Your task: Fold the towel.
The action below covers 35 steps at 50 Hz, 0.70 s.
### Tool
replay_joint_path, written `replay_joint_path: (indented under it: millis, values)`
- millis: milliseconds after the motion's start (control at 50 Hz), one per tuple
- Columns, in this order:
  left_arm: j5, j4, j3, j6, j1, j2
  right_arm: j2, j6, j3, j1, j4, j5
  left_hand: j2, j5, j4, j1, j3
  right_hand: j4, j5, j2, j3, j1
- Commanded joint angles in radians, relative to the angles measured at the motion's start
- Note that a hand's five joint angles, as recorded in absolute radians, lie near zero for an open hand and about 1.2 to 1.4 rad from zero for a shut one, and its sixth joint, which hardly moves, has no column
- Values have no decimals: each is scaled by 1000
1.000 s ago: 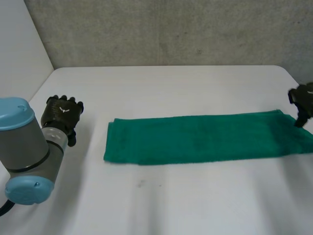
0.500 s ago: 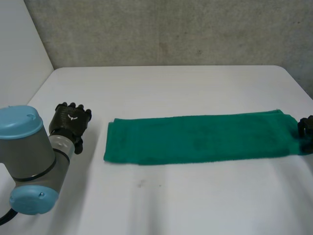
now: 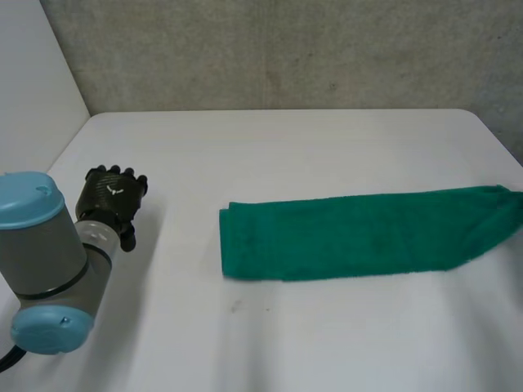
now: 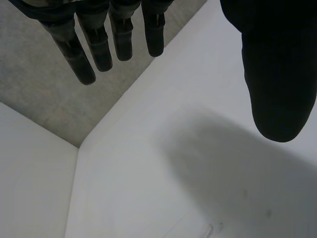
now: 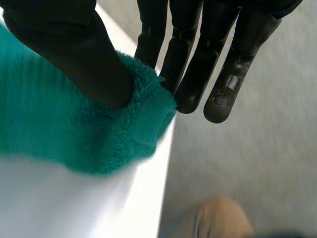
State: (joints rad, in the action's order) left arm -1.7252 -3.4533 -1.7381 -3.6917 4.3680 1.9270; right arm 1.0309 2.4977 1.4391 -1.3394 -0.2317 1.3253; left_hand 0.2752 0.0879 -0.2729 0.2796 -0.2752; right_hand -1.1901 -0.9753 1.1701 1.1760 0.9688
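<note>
I pinch one end of the green terry towel (image 3: 351, 233) between the right hand (image 5: 64, 44) thumb and fingers (image 5: 188, 59), presumably to fold it over; the left hand (image 3: 113, 194) hovers straight-fingered, empty.

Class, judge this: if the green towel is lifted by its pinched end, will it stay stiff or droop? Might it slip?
Probably floppy: the towel bunches and puckers where the right hand pinches its end. Slipping seems unlikely; its fuzzy pile should grip. Its long strip would likely drag along the table.
</note>
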Motion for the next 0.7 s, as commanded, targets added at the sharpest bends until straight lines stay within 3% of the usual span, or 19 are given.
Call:
replay_joint_path:
  millis: [20, 140, 180, 240, 260, 400, 520, 540, 560, 640, 700]
  values:
    - [-2, 0, 0, 5, 5, -17, 44, 3, -83, -292, 2, -12, -12, 1, 10, -16, 12, -206, -246, 226, 220, 427]
    - [-5, 0, 0, 6, 18, -34, 43, 3, -158, -535, -5, -27, -23, -11, 21, -28, 24, -206, -246, 226, 220, 427]
    - [-7, -1, 0, 6, 18, -39, 19, 1, -184, -662, -3, -76, -26, -14, 24, -31, 26, -206, -246, 226, 220, 427]
    - [-8, 0, -3, 6, 19, -45, 5, -2, -186, -690, -3, -95, -29, -17, 27, -34, 29, -206, -246, 226, 220, 427]
    - [-8, 0, -4, 6, 18, -46, -59, -5, -190, -777, -2, -165, -29, -17, 27, -34, 29, -206, -246, 226, 220, 427]
    - [-10, 0, -8, 6, 15, -49, -163, -33, -186, -883, 17, -195, -29, -17, 27, -34, 29, -206, -246, 226, 220, 427]
    - [-4, -1, -11, 6, 2, -52, -190, -91, -189, -894, 78, -190, -29, -17, 27, -34, 29, -206, -246, 226, 220, 427]
    - [-4, -3, -8, 6, 1, -54, -189, -94, -190, -893, 86, -189, -29, -17, 27, -34, 29, -108, -149, 128, 122, 330]
    - [-4, -3, -6, 6, -2, -54, -186, -82, -190, -891, 100, -192, -29, -17, 27, -34, 29, 253, 213, -233, -239, -32]
    - [-2, -12, 29, 7, -44, -54, -148, -66, -189, -889, 107, -175, -29, -17, 27, -34, 29, 991, 951, -971, -977, -770]
    - [-4, -21, 55, 7, -76, -52, -100, -37, -171, -871, 110, -135, -29, -17, 27, -34, 29, 1016, 975, -996, -1001, -794]
